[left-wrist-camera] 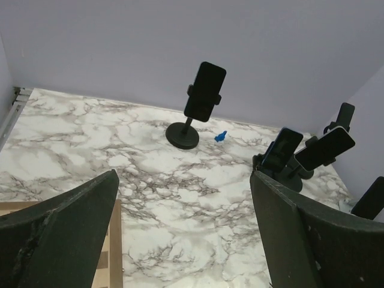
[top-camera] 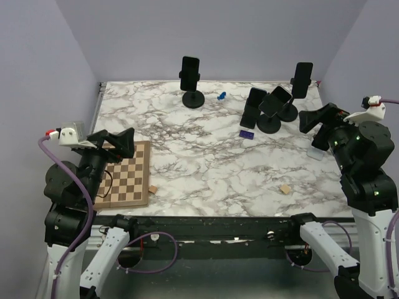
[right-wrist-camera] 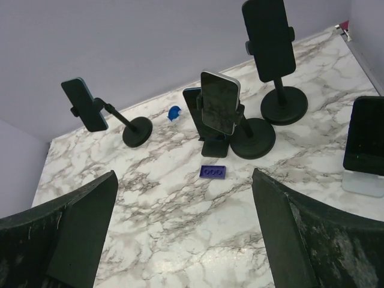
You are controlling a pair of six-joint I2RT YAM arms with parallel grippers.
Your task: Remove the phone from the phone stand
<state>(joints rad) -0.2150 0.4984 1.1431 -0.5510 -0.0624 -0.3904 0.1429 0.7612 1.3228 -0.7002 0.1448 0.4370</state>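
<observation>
Both pairs of my own fingers frame the wrist views, spread wide with nothing between them. The left gripper [left-wrist-camera: 184,175] hangs at about 8 o'clock on the marble table [top-camera: 206,162], and the right gripper [right-wrist-camera: 184,174] at about 3 o'clock.

Under the left one lies a chessboard [top-camera: 128,177], with a small wooden block [top-camera: 152,189] just beside its near right corner. A second wooden block [top-camera: 285,189] sits alone at 5 o'clock.

Close to my right gripper, a dark phone [right-wrist-camera: 366,135] stands upright in a pale stand [right-wrist-camera: 363,183].

Further out, at 2 o'clock, a purple brick [top-camera: 247,134] lies flat. Just beyond it a leaning phone [top-camera: 254,107] is propped in a low holder. Beside that, a tilted phone [top-camera: 275,99] is clamped on a black round-based stand [top-camera: 269,124].

Behind those, the right phone [top-camera: 302,80] sits upright in its own black stand [top-camera: 288,114].

At 12 o'clock, well apart from the cluster, the far phone [top-camera: 190,73] is clamped in a round-based stand [top-camera: 193,99], with a small blue piece [top-camera: 221,96] near it.

Every phone I can see is still in a holder, and I cannot tell which one the task means.
</observation>
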